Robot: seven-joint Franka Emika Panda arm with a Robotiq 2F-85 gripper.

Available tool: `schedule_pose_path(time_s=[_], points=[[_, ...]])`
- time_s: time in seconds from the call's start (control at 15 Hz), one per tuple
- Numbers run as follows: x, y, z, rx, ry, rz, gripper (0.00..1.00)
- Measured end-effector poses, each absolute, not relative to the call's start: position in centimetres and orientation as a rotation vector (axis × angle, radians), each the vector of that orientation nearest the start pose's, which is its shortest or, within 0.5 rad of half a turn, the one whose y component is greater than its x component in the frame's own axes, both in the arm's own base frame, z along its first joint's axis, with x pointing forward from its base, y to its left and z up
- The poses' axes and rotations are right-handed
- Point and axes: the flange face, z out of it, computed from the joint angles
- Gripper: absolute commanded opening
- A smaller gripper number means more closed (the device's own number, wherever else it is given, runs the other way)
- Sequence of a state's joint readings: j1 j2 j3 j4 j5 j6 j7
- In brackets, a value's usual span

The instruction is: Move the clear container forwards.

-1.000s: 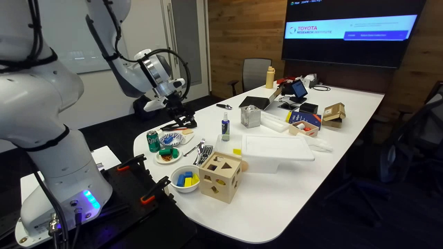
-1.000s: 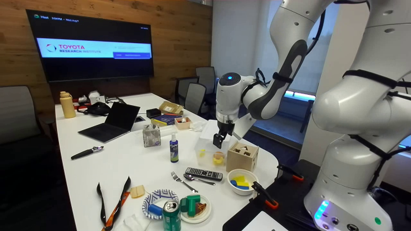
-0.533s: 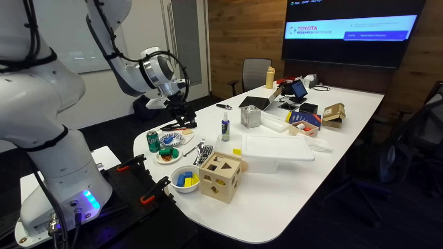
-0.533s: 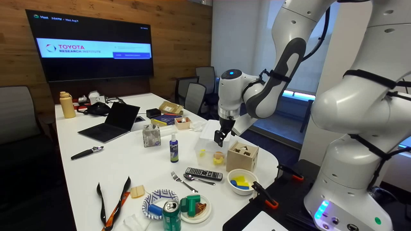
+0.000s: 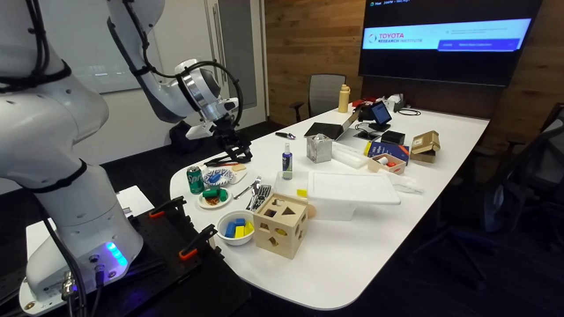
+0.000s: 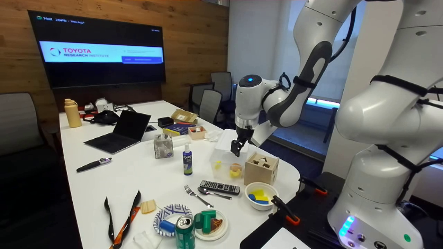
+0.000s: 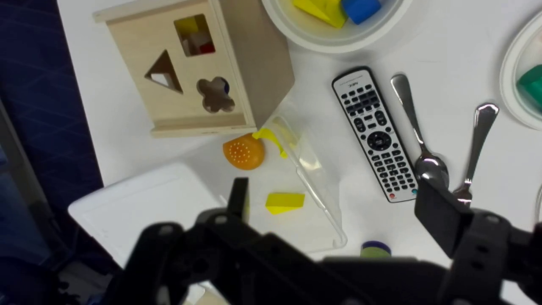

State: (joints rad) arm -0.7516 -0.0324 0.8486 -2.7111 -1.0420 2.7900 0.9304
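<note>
The clear container [image 5: 332, 211] stands on the table with a white lid [image 5: 352, 187] lying over part of it. In the wrist view the container's rim [image 7: 308, 186] runs between my fingers. Through its open part I see a yellow block [image 7: 285, 202], an orange bun-like piece [image 7: 244, 151] and another yellow piece. It also shows in an exterior view [image 6: 225, 165]. My gripper [image 7: 341, 207] is open and empty, pointing down above the container. One finger is over the container's inside, the other outside it over the spoon. The gripper also shows in both exterior views [image 5: 240, 155] [image 6: 236, 148].
A wooden shape-sorter cube [image 5: 280, 226] stands close beside the container. A white bowl of blocks [image 6: 261, 196], a remote [image 6: 220, 187], a spoon [image 6: 214, 193] and a fork [image 6: 198, 196] lie nearby. A spray bottle [image 6: 187, 160] stands close to the container's corner.
My gripper has shifted slightly up and the arm has turned a little. The container and the objects around it have not moved.
</note>
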Motion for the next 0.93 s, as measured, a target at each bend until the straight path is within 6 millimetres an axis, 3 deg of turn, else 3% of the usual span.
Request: schedule_pose_path(time_s=[0.27, 0.47, 0.93], points=[[40.1, 8.3, 22.8, -3.434, -0.363, -0.663, 1.00], [41.8, 8.6, 20.5, -3.471, -0.446, -0.781, 1.00], [46.4, 7.4, 8.2, -3.563, -0.553, -0.717, 1.00]])
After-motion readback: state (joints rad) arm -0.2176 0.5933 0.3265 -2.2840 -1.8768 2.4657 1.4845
